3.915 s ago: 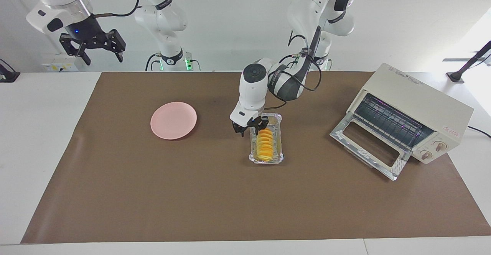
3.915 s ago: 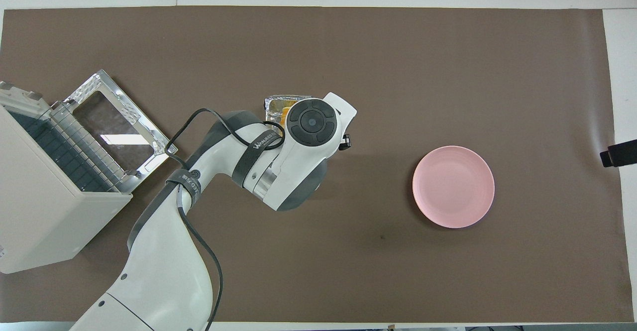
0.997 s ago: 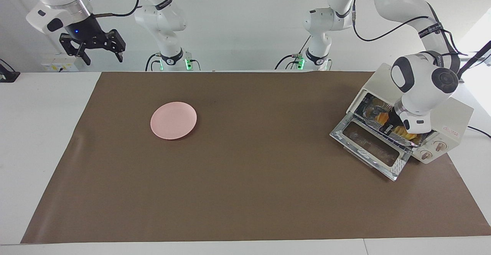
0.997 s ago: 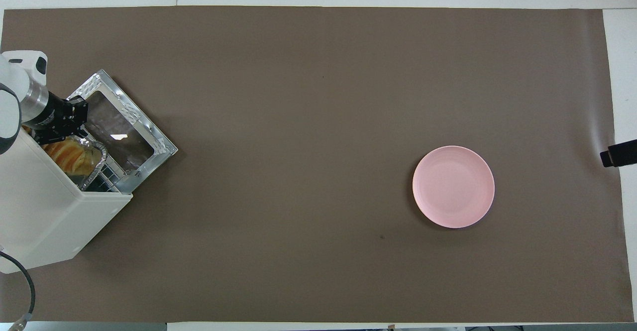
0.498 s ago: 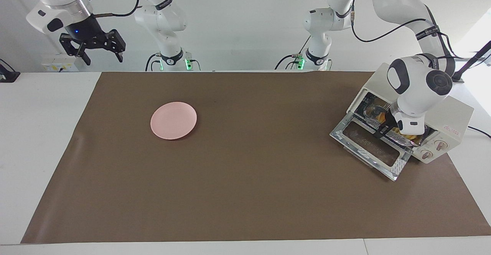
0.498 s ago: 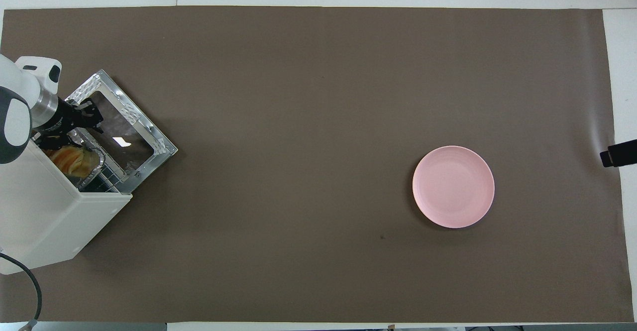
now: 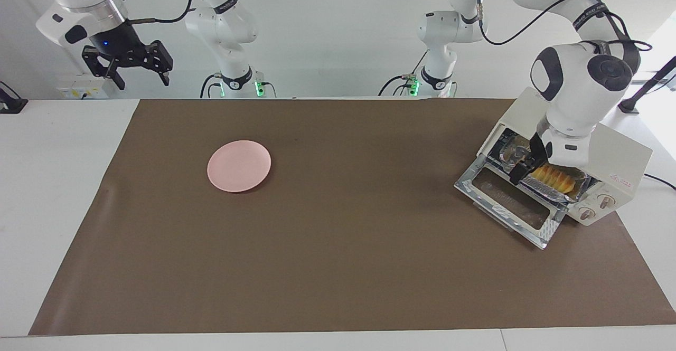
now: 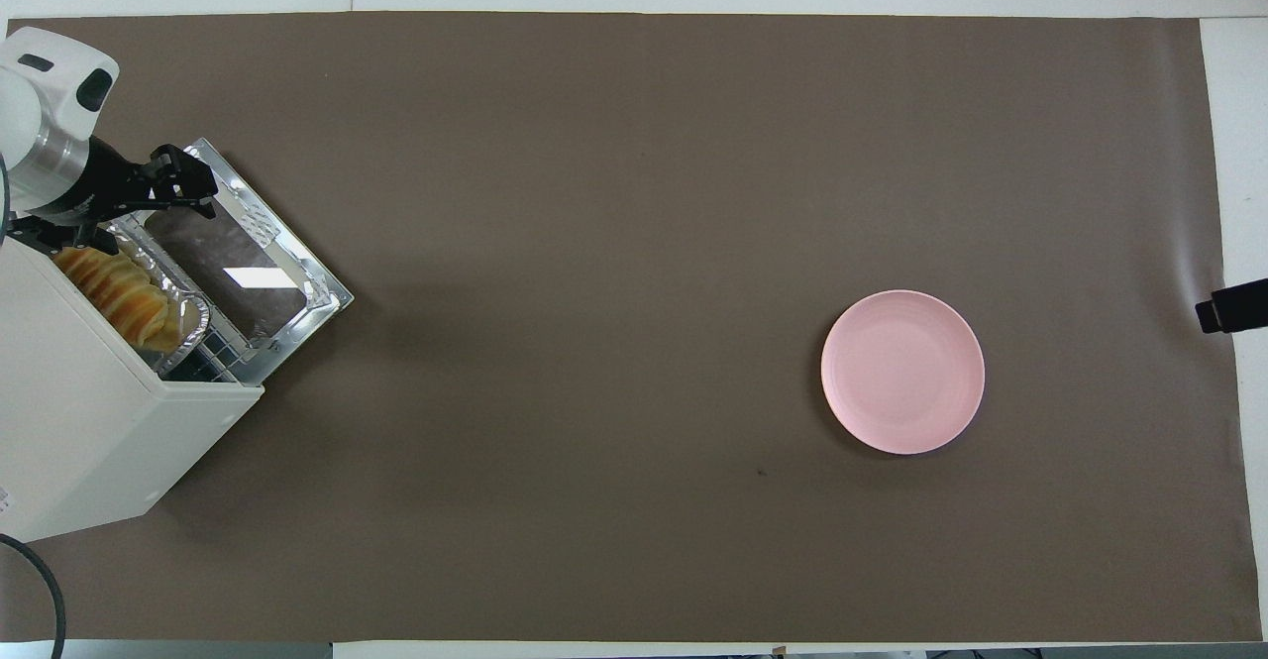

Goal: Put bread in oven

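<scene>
The cream-white oven (image 7: 607, 145) stands at the left arm's end of the table with its glass door (image 7: 507, 203) dropped open. The golden ridged bread (image 7: 552, 178) lies in a silver foil tray (image 7: 570, 195) on the rack inside the oven. In the overhead view the bread (image 8: 114, 292) and tray (image 8: 193, 317) show in the mouth of the oven (image 8: 89, 421). My left gripper (image 7: 525, 163) is open and empty, raised just outside the opening over the door's hinge; the overhead view shows the left gripper (image 8: 178, 183) over the door (image 8: 248, 273). My right gripper (image 7: 127, 60) is open and waits high off the mat.
A round pink plate (image 7: 238, 165) lies on the brown mat toward the right arm's end; it also shows in the overhead view (image 8: 902, 372). The tip of the right gripper (image 8: 1228, 304) shows at the overhead view's edge.
The left gripper carried the tray with the bread from mid-table into the oven, let go, and in the last second drew back out and up. The right arm has not moved.
</scene>
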Robot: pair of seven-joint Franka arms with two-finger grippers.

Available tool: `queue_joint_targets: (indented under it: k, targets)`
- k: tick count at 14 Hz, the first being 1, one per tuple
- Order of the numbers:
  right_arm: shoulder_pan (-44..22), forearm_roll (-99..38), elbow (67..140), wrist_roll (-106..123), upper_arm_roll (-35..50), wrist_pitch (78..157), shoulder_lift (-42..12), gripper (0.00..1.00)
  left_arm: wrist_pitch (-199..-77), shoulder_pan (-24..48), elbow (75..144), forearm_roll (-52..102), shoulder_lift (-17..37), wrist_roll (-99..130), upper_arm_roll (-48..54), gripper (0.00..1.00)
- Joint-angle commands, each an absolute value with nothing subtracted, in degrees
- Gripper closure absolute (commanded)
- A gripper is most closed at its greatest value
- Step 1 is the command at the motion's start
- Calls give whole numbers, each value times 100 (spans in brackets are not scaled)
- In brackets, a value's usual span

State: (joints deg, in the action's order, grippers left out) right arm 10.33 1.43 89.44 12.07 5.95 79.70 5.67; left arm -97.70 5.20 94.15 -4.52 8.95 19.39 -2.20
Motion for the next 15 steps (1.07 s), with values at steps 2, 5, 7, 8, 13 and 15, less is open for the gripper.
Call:
queue_joint_targets:
  k: [2,5,7,8,13,15]
  targets:
    - [1063,132,9053,1327,598,7910,703,0,-8940,598,9475,-501,397,862,-264,0]
    - [1063,132,9053,1327,598,7910,712,0,-8614,650,9475,-300,124,835,-211,0]
    - [1055,132,9053,1327,598,7910,703,0,-8500,572,9588,-106,-131,791,-150,0]
    - [1063,132,9053,1327,598,7901,712,0,-8377,536,9615,-88,-219,704,-71,0]
    - [1063,132,9053,1327,598,7910,712,0,-8359,404,9519,-158,-211,88,114,0]
    - [1063,132,9053,1327,598,7910,703,0,-8375,413,9519,-158,-202,53,149,0]
